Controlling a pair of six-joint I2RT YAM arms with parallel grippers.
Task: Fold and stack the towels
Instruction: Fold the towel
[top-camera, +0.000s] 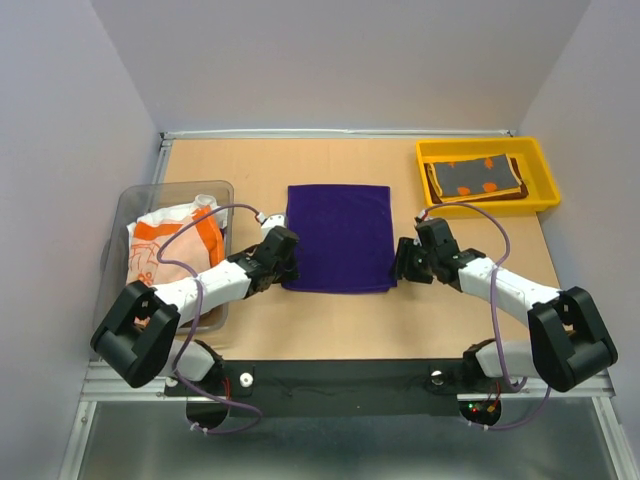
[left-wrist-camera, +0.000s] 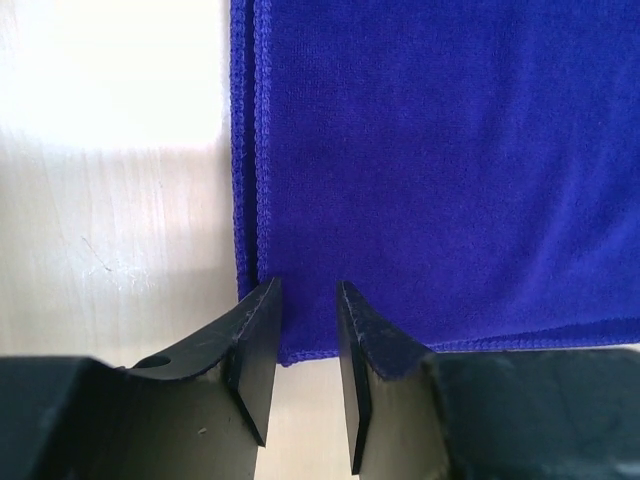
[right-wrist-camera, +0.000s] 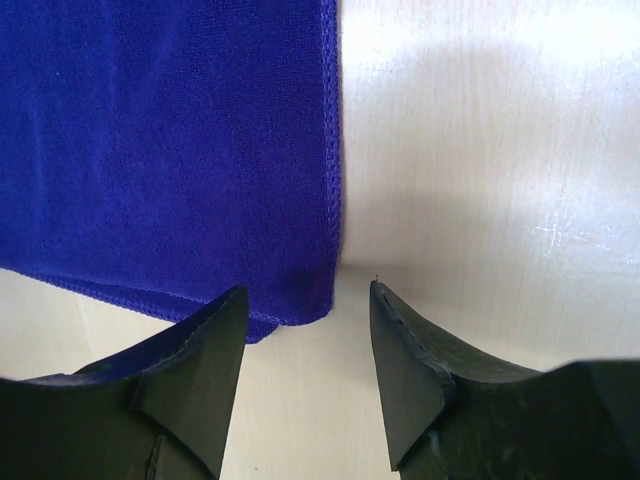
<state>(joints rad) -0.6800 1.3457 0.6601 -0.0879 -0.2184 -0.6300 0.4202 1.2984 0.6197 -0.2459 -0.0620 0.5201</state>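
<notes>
A deep purple towel (top-camera: 338, 238) lies flat in the middle of the table, its left edge showing two layers. My left gripper (top-camera: 287, 262) sits at its near left corner. In the left wrist view the gripper (left-wrist-camera: 308, 290) is open by a narrow gap over the towel's (left-wrist-camera: 440, 150) near edge. My right gripper (top-camera: 403, 262) is at the near right corner. In the right wrist view it (right-wrist-camera: 308, 290) is open wide, with the towel's (right-wrist-camera: 160, 140) corner just ahead of the tips. An orange-and-white patterned towel (top-camera: 172, 245) lies crumpled in the clear bin.
The clear plastic bin (top-camera: 225, 190) stands at the left, beside my left arm. A yellow tray (top-camera: 535, 160) at the back right holds folded towels (top-camera: 472, 178), the top one greyish with orange spots over a dark brown one. Walls close in the table's sides.
</notes>
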